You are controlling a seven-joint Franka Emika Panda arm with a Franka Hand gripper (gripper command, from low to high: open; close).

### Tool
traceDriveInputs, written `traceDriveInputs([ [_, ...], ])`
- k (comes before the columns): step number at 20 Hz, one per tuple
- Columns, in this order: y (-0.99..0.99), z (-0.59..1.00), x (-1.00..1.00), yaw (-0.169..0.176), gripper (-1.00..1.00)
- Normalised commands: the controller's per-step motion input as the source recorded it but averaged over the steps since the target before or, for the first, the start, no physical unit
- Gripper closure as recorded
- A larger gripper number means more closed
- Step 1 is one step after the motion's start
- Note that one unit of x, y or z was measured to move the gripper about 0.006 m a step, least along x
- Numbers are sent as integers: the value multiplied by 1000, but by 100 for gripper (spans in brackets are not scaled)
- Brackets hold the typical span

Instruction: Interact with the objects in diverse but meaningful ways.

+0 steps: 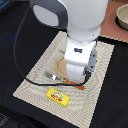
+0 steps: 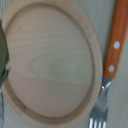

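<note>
Fork (image 2: pixel 111 60): lying flat on the striped placemat (image 1: pixel 30 80), just beside the wooden plate (image 2: pixel 47 60); its orange handle and metal tines are showing clearly in the wrist view, and in the exterior view the tines (image 1: pixel 49 76) are poking out toward that view's left from under the arm.
Arm: hanging low over the plate, the wrist camera looking almost straight down onto it.
Gripper: I cannot tell whether it is parted or closed; no fingertips are appearing in either view.
Step in hand: judging by the pose, it is probably lining up on the fork or the plate.
Doing it well: the fork is sitting flat and thin, so the fingers should be straddling the handle across its narrow width and descending squarely to the cloth.
Yellow packet (image 1: pixel 58 96): resting on the placemat near its front edge, apart from the plate.
Bowl (image 1: pixel 122 17): sitting well apart at the exterior view's far right.
In the way: the plate rim is lying close alongside the handle and could be catching a finger; a black cable (image 1: pixel 30 80) is trailing across the placemat.
Dark green shape (image 2: pixel 3 60): showing at the wrist view's edge, unidentifiable.
</note>
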Motion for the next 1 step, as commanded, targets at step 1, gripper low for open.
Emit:
traceDriveInputs([
  [1, 614, -106, 0, 156, -100],
])
